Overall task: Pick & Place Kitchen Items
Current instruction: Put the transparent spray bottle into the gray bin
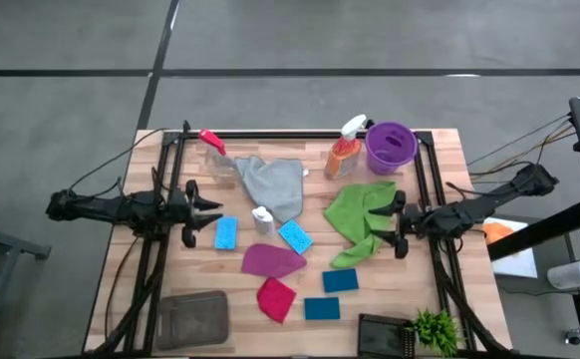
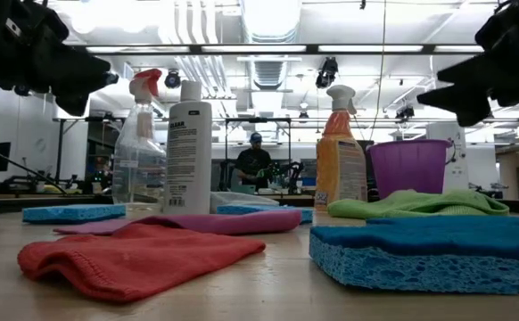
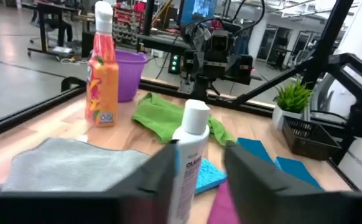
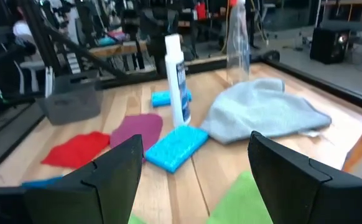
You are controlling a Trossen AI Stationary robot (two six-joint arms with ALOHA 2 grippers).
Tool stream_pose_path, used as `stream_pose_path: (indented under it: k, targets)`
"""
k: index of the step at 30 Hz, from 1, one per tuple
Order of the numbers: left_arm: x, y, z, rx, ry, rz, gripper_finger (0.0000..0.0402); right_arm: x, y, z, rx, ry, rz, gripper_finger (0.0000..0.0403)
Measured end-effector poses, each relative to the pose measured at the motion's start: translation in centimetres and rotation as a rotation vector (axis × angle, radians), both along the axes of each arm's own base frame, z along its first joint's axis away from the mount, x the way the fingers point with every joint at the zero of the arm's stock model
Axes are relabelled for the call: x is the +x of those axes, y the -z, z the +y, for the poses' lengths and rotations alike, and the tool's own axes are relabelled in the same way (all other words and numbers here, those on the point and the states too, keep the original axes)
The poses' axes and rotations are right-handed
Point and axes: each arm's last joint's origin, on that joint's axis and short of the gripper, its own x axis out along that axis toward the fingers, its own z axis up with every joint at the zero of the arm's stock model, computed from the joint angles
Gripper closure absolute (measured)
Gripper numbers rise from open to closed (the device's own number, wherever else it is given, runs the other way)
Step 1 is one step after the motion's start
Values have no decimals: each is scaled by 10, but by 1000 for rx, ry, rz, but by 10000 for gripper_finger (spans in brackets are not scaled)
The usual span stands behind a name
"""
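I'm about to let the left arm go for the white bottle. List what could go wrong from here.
1. The small white bottle stands tall and narrow; the left gripper, its fingers apart, lines up on it, and an off-centre finger could tip it.
2. A light blue sponge and the grey cloth lie close beside the bottle; the fingers might snag them.
3. The right gripper hangs open over the green cloth, so any descent could catch fabric.

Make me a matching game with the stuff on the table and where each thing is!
Things:
1. purple bucket
2. small green plant
3. red cloth
4. small white bottle

Places:
A. near right corner of the table
B. standing beside the grey cloth
C. far edge, next to the orange spray bottle
D. just nearer than the magenta cloth

Pairs: 1-C, 2-A, 3-D, 4-B
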Motion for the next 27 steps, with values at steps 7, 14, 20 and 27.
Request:
stream_pose_path:
  k: [7, 14, 20, 27]
  targets:
    - [4, -24, 2, 9, -75, -22, 76, 5, 6, 2, -46, -3, 59, 119]
    - [31, -74, -2, 148, -101, 70, 35, 8, 8, 4, -71, -6, 70, 119]
    - [63, -132, -4, 370, -111, 393, 66, 11, 11, 5, -81, -8, 87, 119]
    - [73, -195, 1, 574, -219, 861, 103, 13, 15, 6, -84, -7, 124, 119]
